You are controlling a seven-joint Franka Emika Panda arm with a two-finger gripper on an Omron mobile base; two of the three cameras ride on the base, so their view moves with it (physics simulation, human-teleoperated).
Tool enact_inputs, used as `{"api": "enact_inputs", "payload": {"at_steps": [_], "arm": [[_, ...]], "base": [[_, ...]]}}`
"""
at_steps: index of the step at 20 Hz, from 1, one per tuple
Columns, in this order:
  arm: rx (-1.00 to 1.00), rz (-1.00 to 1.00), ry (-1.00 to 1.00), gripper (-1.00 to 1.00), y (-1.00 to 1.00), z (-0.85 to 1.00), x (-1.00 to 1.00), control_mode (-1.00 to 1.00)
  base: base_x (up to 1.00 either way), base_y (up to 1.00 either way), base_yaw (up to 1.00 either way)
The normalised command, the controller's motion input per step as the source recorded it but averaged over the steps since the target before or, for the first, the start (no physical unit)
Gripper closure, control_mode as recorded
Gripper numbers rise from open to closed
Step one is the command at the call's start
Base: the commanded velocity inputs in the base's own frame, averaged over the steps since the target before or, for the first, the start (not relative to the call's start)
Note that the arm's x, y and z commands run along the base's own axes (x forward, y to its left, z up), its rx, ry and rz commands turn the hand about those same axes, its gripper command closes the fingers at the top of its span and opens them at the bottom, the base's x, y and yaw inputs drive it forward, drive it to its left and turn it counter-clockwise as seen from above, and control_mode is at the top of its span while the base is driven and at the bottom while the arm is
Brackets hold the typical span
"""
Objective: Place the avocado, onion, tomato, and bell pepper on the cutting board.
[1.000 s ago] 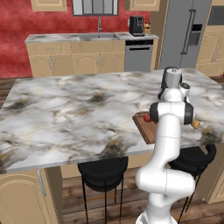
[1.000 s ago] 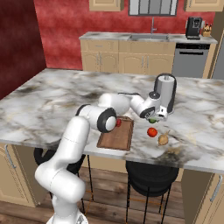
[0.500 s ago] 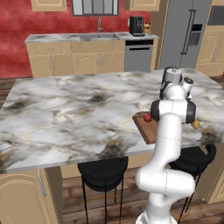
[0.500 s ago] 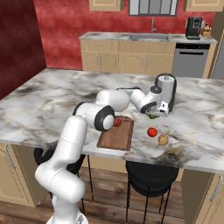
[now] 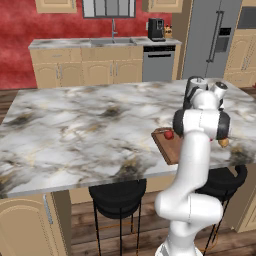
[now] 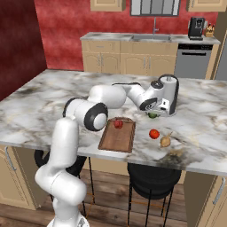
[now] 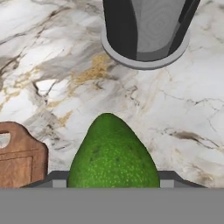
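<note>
The avocado (image 7: 113, 153) is bright green and sits tight between my two fingertips (image 7: 56, 180) in the hand view. My gripper (image 6: 153, 110) is shut on it, low over the marble counter beside a grey cylinder. The avocado (image 6: 152, 115) peeks out green under the hand. The reddish-brown cutting board (image 6: 116, 138) lies at the counter's near edge with one red piece (image 6: 118, 123) on it. A second red piece (image 6: 154, 133) and the tan onion (image 6: 165, 141) rest on the counter right of the board. Which red piece is the tomato and which the bell pepper, I cannot tell.
A tall grey cylindrical appliance (image 6: 169, 94) stands just behind the gripper. Black stools (image 6: 153, 181) sit under the island's near edge. The marble island (image 5: 75, 130) stretches wide to the left. A back counter with a sink (image 6: 153, 37) runs along the red wall.
The jaws have closed a little onto the avocado. The hand has risen with the avocado, and the other produce on the counter has stayed about where it was.
</note>
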Motion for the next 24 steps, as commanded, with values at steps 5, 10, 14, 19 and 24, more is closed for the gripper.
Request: {"api": "enact_inputs", "payload": {"at_steps": [5, 10, 14, 19, 24], "arm": [[-0.05, 0.01, 0.0, 1.0, 0.55, 0.0, -0.57, -1.0], [-0.06, 0.02, 0.0, 1.0, 0.65, -0.07, -0.51, -1.0], [-0.05, 0.03, 0.0, 1.0, 0.6, -0.1, -0.41, -1.0], [-0.04, 0.02, 0.0, 1.0, 0.53, -0.05, -0.39, -1.0], [-0.02, 0.0, 0.0, 1.0, 0.44, -0.06, -0.18, -1.0]], "base": [[0.0, 0.0, 0.0], [0.0, 0.0, 0.0], [0.0, 0.0, 0.0], [0.0, 0.0, 0.0], [0.0, 0.0, 0.0]]}}
